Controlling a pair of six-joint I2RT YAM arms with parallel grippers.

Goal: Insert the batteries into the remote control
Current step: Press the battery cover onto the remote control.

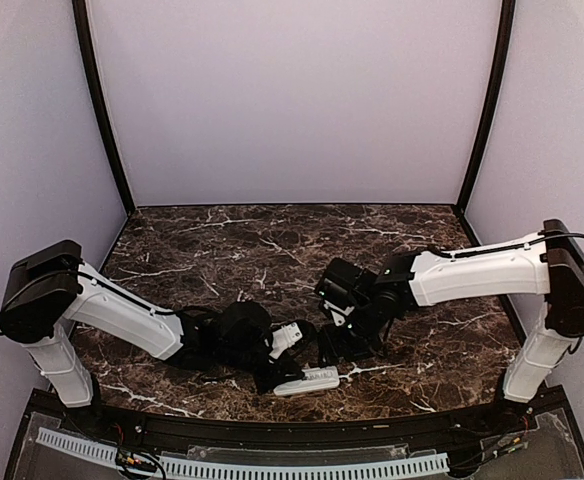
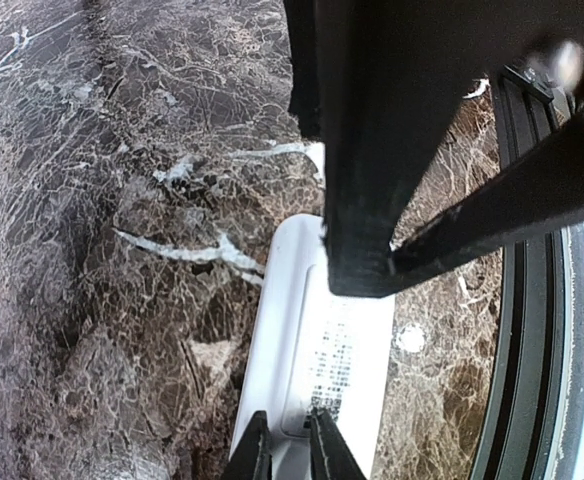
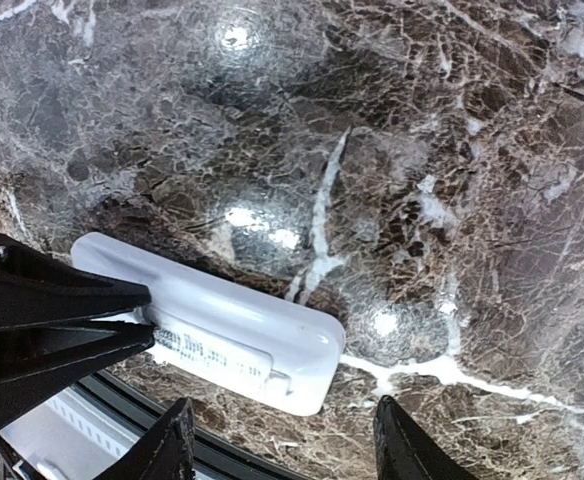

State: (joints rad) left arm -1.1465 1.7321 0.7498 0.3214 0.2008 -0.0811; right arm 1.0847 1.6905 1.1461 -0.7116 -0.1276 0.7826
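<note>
Remote control (image 1: 307,381) lies flat, back upward (printed label showing), at 6 o'clock on the marble table (image 1: 272,235), near the front edge; left gripper (image 2: 287,445) pinched nearly closed, tips on that back face; right gripper (image 3: 284,415) spread wide over its 3 o'clock end.

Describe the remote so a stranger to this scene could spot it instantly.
Start at the dark marble table and go to the middle of its near edge. The remote is there: the one white oblong lying flat on the stone, fine print on its upturned side.
</note>
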